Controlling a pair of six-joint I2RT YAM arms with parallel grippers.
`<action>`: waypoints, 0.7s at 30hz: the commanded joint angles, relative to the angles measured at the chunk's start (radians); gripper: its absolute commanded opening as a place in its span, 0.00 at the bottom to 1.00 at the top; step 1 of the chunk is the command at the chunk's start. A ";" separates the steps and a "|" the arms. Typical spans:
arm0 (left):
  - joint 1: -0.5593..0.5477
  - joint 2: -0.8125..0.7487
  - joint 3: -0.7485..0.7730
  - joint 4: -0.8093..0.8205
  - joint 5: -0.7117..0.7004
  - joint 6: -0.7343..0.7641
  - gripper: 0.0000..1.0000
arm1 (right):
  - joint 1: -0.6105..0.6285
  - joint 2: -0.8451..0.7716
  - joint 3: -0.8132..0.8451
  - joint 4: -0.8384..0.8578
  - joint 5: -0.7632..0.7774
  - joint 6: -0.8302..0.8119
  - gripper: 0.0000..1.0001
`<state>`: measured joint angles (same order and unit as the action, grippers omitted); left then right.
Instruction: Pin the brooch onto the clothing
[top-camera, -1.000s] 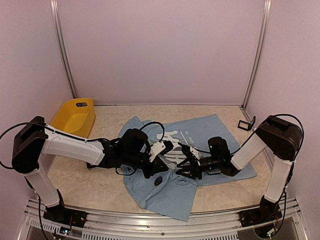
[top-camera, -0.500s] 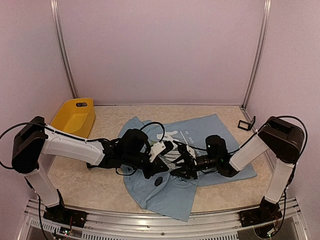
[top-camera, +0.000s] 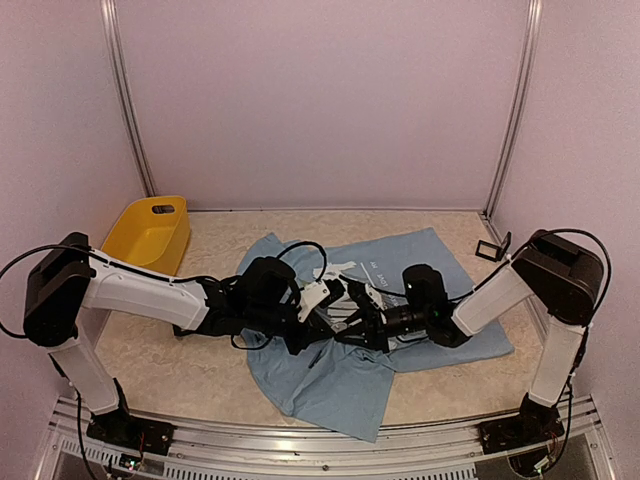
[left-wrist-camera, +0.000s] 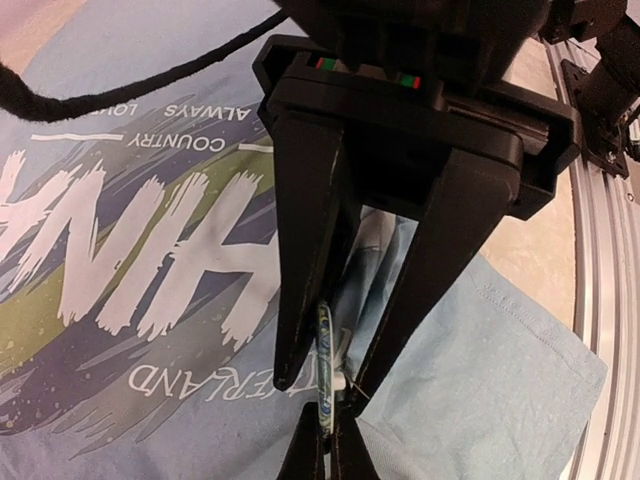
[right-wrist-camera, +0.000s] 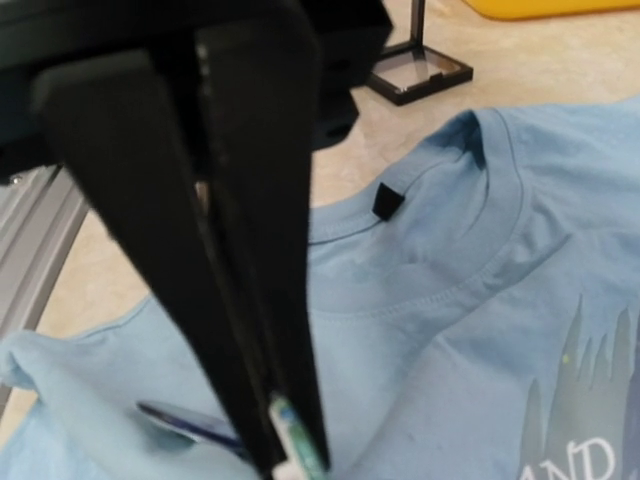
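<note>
Left hand (left-wrist-camera: 326, 445): fingertips pinched together on the lower edge of the thin green-and-white brooch (left-wrist-camera: 324, 345), which stands edge-on.
Right hand (left-wrist-camera: 325, 385): black fingers (left-wrist-camera: 300, 250) spread apart, one on each side of the brooch.
Clothing: light blue printed T-shirt (top-camera: 440, 265), rumpled on the beige table (top-camera: 200, 385), under both hands.
Brooch position: over the shirt beside the white lettering; contact with the cloth cannot be told.
Far left: yellow plastic bin (top-camera: 150, 240).
</note>
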<state>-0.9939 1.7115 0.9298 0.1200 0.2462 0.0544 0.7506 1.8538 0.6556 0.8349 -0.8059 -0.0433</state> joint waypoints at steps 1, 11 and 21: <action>-0.027 -0.016 -0.002 -0.023 0.010 0.028 0.00 | -0.013 0.017 0.069 -0.013 -0.004 0.083 0.19; -0.064 -0.022 0.007 -0.051 -0.040 0.077 0.00 | -0.064 0.073 0.165 -0.083 -0.128 0.225 0.11; -0.072 -0.014 0.008 -0.067 -0.056 0.076 0.00 | -0.078 0.066 0.156 -0.047 -0.122 0.292 0.10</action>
<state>-1.0210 1.7077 0.9333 0.0891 0.1211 0.1089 0.6998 1.9362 0.7940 0.6788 -0.9737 0.1688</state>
